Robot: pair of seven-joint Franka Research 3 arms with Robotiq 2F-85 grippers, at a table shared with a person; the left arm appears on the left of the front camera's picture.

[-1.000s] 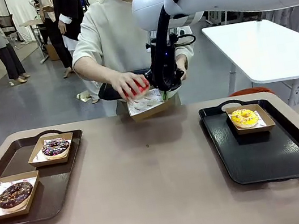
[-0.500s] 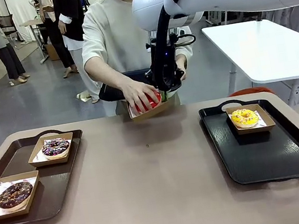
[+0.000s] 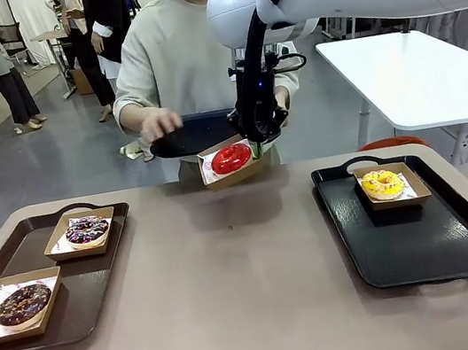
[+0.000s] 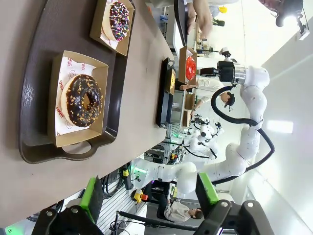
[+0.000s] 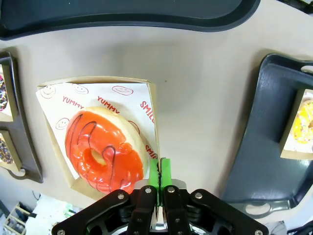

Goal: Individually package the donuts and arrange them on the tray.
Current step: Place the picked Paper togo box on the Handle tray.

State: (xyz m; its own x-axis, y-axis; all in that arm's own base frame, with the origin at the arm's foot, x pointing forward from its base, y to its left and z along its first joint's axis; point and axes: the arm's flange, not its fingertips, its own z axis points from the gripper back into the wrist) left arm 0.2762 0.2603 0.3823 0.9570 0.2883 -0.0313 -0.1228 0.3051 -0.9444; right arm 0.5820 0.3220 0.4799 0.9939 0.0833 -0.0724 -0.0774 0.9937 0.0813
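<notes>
A: Where's the red donut (image 3: 231, 158)?

B: In its paper-lined box (image 3: 243, 173), held up over the bench's far edge (image 3: 230, 256). The right hand (image 5: 160, 172) has its green pads pressed together on the box's side wall, so the box hangs to the left of the grip, tilted toward us.

A: And where should it go?

B: I'd judge the black tray (image 3: 426, 250) on the right. The yellow donut (image 3: 382, 183) sits boxed at its far corner; the rest of the tray is bare.

A: So the path?

B: Right and nearer, with nothing between. The person's hand (image 3: 158, 123) is drawn back to the far left. Whether the box's far edge touches the dark tray (image 3: 191, 135) the person holds, I can't tell.

A: The left hand (image 4: 146, 191)?

B: Pads spread apart, holding nothing, near the left tray (image 3: 74, 292) with the two chocolate donuts (image 3: 24, 303).
</notes>
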